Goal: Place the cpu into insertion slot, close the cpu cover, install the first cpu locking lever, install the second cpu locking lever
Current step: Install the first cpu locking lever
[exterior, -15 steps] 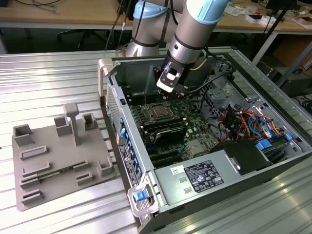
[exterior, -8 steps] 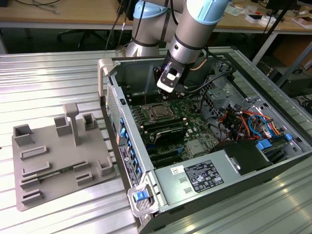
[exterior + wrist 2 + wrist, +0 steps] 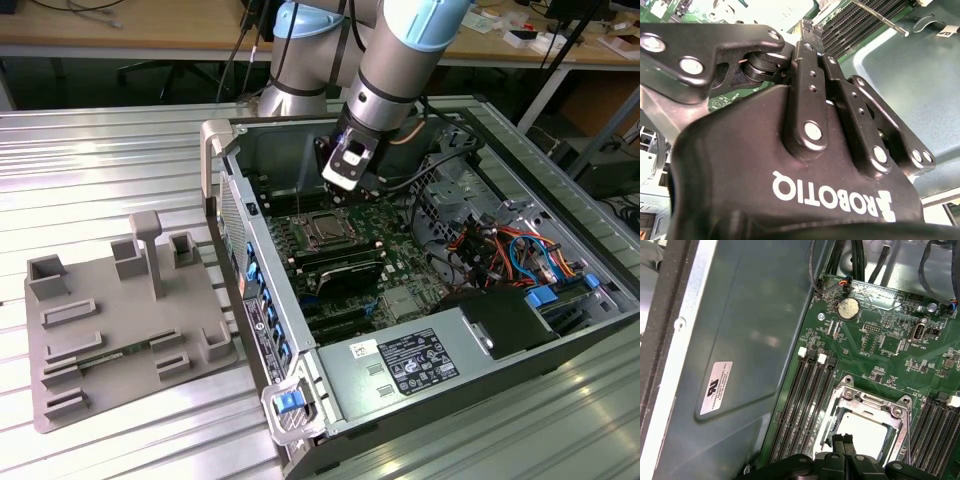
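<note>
The small flat square cpu (image 3: 867, 436) with its pale silvery top sits in the dark square insertion slot (image 3: 325, 232), which lies near the middle of the green circuit board (image 3: 880, 340). The thin silver metal cpu cover (image 3: 862, 399) frames the chip on all sides, and we see the chip through its central window; we cannot tell whether the cover is clamped down. In the first wrist view, the black gripper (image 3: 844, 442) hangs directly over the near edge of the chip. Its claw is clenched: in the second wrist view the fingers (image 3: 805, 55) press flat together, and we see nothing between them. Long black memory slots (image 3: 805, 400) run alongside the socket, towards the board's edge by the grey metal case wall (image 3: 750, 315). A round silver coin battery (image 3: 847, 308) sits near the board's far edge. On the ribbed metal table (image 3: 100, 150), at the exterior view's left of the case, lies a grey plastic fixture tray (image 3: 110, 330).
</note>
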You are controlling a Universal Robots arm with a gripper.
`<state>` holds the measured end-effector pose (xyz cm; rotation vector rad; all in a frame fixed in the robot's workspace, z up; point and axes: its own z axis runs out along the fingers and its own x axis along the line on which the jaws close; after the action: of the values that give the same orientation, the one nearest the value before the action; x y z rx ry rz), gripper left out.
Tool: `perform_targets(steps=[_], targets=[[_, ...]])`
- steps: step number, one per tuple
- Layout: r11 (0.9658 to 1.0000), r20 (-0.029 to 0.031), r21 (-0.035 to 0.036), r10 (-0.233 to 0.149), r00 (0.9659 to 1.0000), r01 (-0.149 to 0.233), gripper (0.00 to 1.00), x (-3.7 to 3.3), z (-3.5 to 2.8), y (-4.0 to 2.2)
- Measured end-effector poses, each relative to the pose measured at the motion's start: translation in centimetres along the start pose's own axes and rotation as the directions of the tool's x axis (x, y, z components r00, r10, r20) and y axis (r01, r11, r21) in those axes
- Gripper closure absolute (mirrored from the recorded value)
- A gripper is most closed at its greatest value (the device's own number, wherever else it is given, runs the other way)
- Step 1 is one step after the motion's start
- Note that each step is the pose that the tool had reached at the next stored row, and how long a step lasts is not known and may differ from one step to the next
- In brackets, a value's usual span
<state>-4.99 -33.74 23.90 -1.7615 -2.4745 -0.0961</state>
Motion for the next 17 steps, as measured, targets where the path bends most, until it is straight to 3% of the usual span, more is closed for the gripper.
perform_targets(steps=[17], targets=[[0.9990, -0.0242, -0.0038, -0.045, 0.9987, 0.045, 0.89, 0.00, 0.00, 0.00]])
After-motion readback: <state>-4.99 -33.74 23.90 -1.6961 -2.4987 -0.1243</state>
